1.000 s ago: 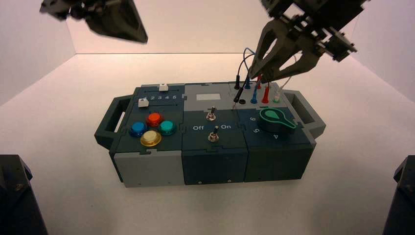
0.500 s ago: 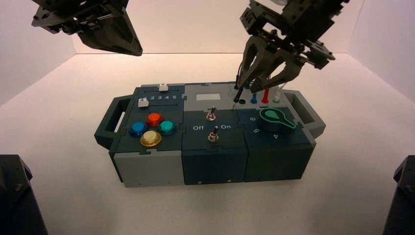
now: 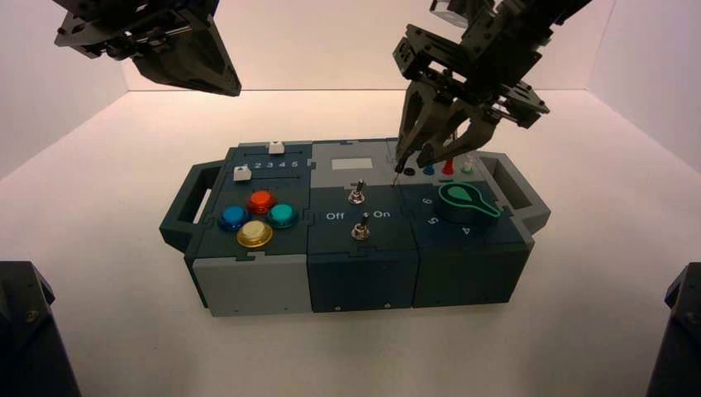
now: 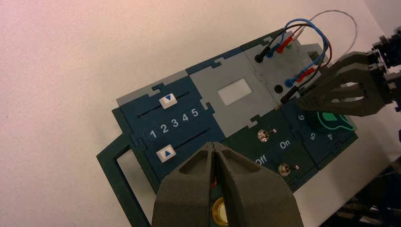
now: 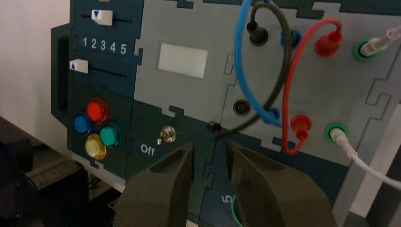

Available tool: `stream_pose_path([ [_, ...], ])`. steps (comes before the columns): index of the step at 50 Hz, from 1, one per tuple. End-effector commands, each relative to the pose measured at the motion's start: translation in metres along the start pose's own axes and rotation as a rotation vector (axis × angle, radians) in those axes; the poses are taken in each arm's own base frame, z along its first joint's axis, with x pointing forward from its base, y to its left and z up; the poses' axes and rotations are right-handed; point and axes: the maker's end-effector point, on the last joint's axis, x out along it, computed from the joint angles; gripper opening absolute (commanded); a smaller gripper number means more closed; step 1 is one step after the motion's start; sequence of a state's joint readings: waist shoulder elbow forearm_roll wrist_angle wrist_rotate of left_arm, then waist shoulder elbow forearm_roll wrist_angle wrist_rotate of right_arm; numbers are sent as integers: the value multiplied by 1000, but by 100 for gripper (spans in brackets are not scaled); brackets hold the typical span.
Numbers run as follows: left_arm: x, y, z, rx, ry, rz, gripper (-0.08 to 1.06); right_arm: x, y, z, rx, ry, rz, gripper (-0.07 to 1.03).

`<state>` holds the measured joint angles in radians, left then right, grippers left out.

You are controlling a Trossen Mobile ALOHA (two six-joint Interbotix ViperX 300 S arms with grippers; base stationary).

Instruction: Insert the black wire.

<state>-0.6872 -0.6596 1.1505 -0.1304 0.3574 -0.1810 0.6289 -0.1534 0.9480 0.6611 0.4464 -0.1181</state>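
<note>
The black wire [image 5: 287,61] has one plug seated in the far row of sockets. Its free plug [image 5: 215,127] lies loose on the box top beside an empty black socket [image 5: 241,108]. My right gripper [image 5: 209,145] hovers just short of that free plug, open, with nothing between its fingers. From above, the right gripper [image 3: 411,161] hangs over the socket panel at the box's back right, the free plug [image 3: 398,165] at its fingertips. My left gripper [image 4: 213,146] is shut and empty, raised above the coloured buttons; the high view shows the left gripper [image 3: 207,66] at the back left.
Blue [image 5: 239,71], red [image 5: 291,85] and white [image 5: 359,163] leads are plugged into the same panel. Two toggle switches [image 3: 357,195] stand in the box's middle and a green knob [image 3: 464,201] at the right. Two sliders [image 4: 169,100] and several coloured buttons [image 3: 256,217] fill the left.
My right gripper has come down and to the left onto the socket panel beside the free black plug, and its jaws have widened. The left arm shifted slightly, then held still.
</note>
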Motion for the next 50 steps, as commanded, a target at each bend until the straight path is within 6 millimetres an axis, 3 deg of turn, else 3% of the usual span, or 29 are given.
stream_pose_path([
  [1, -3, -5, 14, 4, -30, -12, -3, -1, 9, 13, -12, -22, 13, 38],
  [50, -2, -6, 16, 14, -26, -8, -3, 20, 5, 24, -10, 17, -16, 38],
])
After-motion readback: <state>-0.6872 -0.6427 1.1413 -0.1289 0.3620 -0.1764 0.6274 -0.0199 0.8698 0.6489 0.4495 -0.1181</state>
